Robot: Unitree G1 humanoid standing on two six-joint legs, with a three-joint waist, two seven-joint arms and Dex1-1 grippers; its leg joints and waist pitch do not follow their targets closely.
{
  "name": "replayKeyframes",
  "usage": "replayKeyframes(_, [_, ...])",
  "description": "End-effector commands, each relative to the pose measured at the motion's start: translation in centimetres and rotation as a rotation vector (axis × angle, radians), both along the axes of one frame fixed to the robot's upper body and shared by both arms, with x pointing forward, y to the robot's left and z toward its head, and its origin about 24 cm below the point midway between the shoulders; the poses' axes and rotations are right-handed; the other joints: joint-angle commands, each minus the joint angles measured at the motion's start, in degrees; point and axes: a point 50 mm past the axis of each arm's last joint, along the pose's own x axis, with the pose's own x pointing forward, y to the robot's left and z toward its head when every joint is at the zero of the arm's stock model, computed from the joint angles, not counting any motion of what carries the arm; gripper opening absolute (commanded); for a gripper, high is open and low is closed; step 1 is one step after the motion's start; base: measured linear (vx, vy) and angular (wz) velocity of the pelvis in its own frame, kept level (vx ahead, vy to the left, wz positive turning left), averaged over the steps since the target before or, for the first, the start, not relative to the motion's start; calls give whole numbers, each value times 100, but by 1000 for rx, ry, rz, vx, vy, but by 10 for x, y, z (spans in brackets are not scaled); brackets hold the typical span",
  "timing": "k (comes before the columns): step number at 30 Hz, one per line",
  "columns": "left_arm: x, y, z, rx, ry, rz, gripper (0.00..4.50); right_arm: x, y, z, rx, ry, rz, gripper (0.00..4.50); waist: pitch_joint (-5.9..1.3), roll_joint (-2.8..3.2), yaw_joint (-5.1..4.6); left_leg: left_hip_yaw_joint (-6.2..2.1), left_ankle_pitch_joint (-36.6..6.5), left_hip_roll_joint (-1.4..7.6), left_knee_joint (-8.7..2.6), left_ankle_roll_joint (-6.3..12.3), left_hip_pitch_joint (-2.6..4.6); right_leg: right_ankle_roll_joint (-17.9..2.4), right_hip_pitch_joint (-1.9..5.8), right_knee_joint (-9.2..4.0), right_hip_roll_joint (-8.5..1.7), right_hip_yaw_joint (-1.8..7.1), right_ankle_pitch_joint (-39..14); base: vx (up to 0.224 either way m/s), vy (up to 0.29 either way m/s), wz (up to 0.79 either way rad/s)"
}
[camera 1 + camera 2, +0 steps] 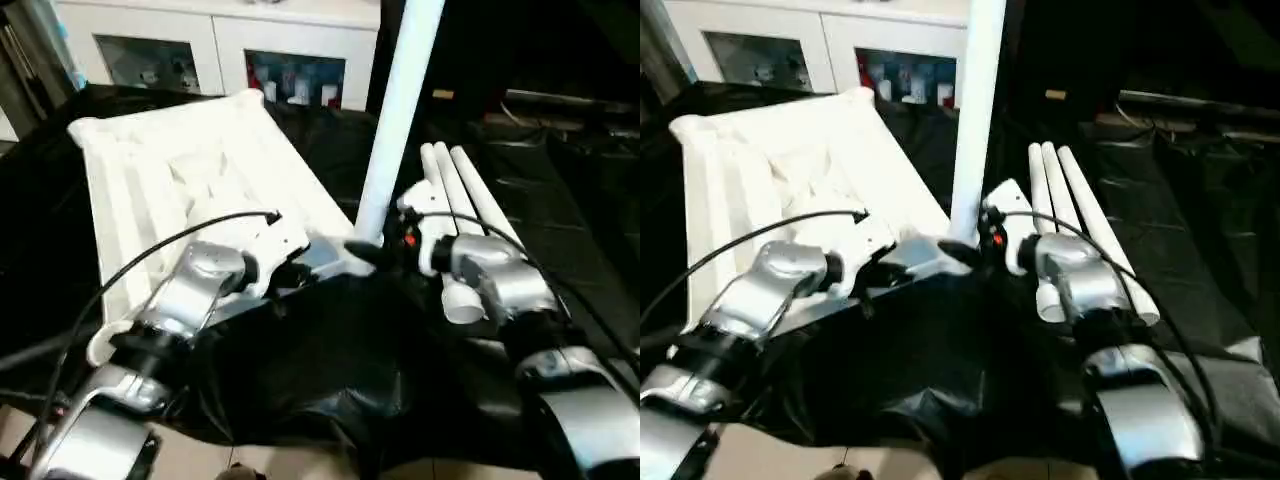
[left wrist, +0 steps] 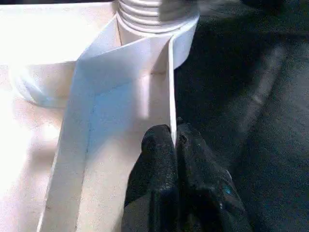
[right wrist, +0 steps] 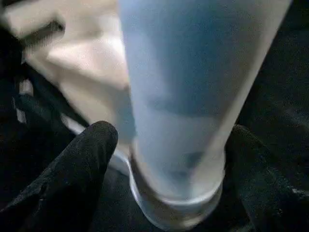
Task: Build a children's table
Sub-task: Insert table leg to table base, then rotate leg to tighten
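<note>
Left wrist view: left gripper (image 2: pixel 175 145) pinching tabletop (image 2: pixel 96 125) rim beside upright leg (image 1: pixel 398 110).

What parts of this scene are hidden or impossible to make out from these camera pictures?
- Upright leg: its top is cut off by the upper edge of both eye views.
- Where the leg meets the tabletop: the right gripper's dark fingers partly cover it in the eye views; the right wrist view is blurred there.
- Cabinet contents: too small and blurred behind the glass.
- Three spare legs: near ends partly hidden by the right forearm.
</note>
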Motion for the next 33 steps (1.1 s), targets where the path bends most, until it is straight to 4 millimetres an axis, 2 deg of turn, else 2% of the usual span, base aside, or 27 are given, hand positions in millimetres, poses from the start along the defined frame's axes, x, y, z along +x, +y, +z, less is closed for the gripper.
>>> replayKeyframes(1, [-4,-18,15,-70,-51,-129,0,-7,6,-10,-20,51,54,385,-406,78,26,-59,-385,328,-302,447,130,-1813,275,-246,-474,239,961,0,0,0])
replayKeyframes(4, [-9,-15,15,-73,-36,-190,0,-12,4,-9,-29,58,89,385,-404,87,57,-66,-360,337,-297,463,109,-1790,276,-216,-468,224,945,0,0,0])
replayKeyframes(9, [-13,-10,15,-68,-21,-240,0,-19,3,-8,-50,63,156,385,-396,104,122,-54,-500,343,-299,345,123,-1709,254,-229,-467,221,715,0,0,0])
replayKeyframes(13, [-14,-8,15,-65,-12,-252,0,-21,4,-7,-44,63,175,385,-401,87,123,-57,-498,339,-295,277,119,-1679,261,-222,-471,221,671,0,0,0])
replayKeyframes(18, [-15,-7,13,-60,-4,-260,0,-25,3,-7,-49,65,192,385,-422,84,145,-55,-266,323,-265,377,109,-1687,270,-185,-465,216,988,0,0,0])
replayKeyframes(31, [-18,-6,8,-48,16,-271,0,-24,7,-5,-12,15,150,385,-413,91,129,-61,-511,324,-266,262,108,-1661,266,-204,-472,220,640,0,0,0])
replayKeyframes(33, [-18,-6,8,-48,17,-272,0,-24,7,-4,9,24,144,416,-413,107,130,-65,-528,327,-265,230,111,-1658,264,-198,-468,220,607,0,0,0])
